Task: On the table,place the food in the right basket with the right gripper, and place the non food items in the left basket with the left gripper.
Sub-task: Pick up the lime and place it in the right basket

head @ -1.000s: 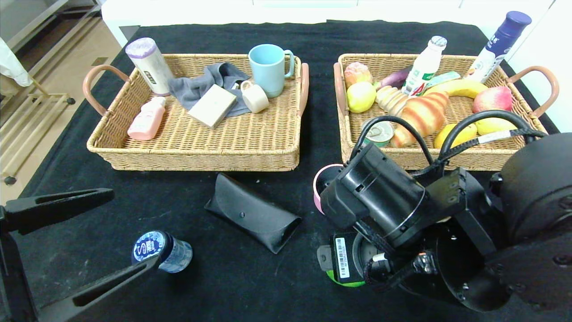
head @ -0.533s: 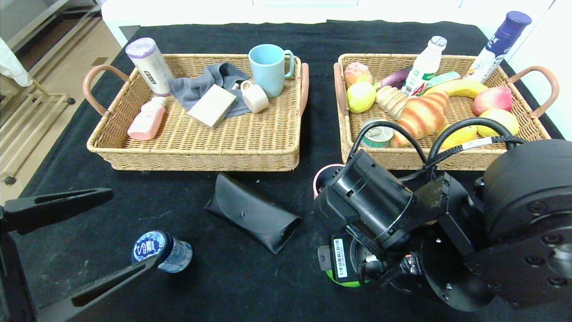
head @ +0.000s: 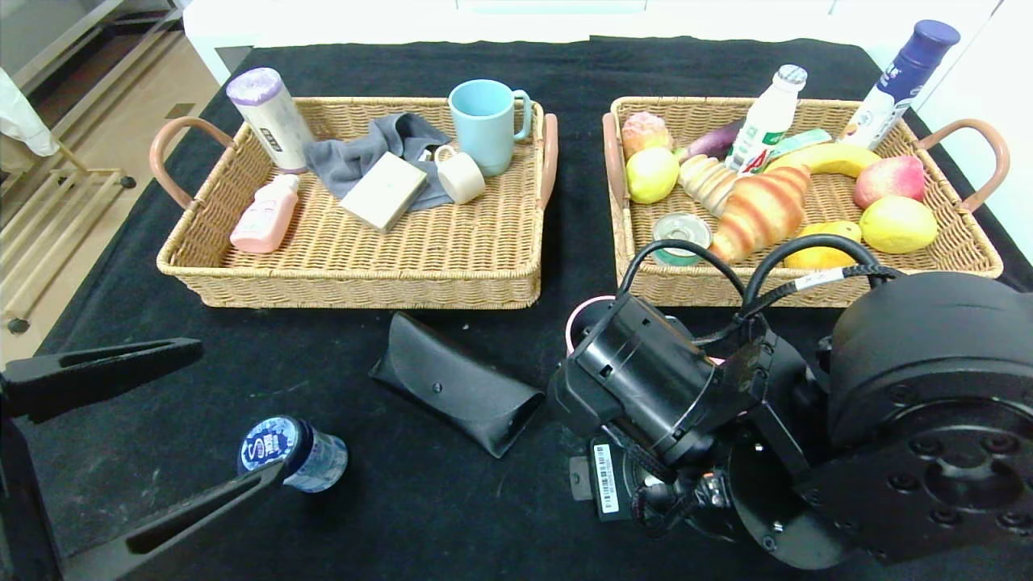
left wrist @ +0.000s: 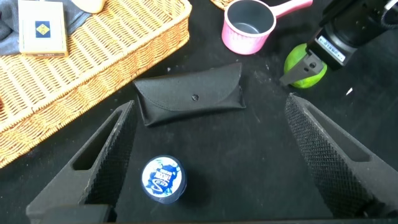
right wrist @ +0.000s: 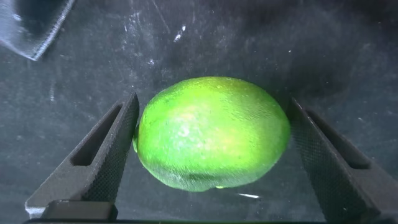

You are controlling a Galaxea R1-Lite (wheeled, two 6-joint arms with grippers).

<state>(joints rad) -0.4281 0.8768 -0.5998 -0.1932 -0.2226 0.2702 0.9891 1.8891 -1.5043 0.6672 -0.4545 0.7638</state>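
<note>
Descent over the last second has carried the right arm down over the near part of the bench point(head: 484, 516), uncovering the yellow fruit at the front of the right basket point(head: 807, 286) and hiding the lime in the head view. The right end effector point(right wrist: 211, 155) now stands with its fingers spread to either side of the green lime point(right wrist: 211, 132), one finger touching or nearly touching the fruit's skin and the other a little apart from it. The lime rests on the black cloth, not yet gripped.

For the task this looks like the moment before the pinch: the lime seems to be the last food left outside the basket of fruit, bread and bottles, so closing and lifting would likely finish the food side. A round, smooth fruit may roll if one finger meets it first.

The right arm is bent low over the bench, wrist pitched steeply down, its bulk covering part of the pink saucepan point(left wrist: 250, 26) that lies just beyond the lime.

The left end effector point(left wrist: 211, 155) hovers near the bench's front edge, unchanged, fingers wide apart and holding nothing. Between and below its fingers stands the small bottle with the blue cap point(head: 292, 453); the black glasses case point(head: 456, 383) lies just beyond. Bottle, case and saucepan all wait outside the left basket point(head: 355, 282).
</note>
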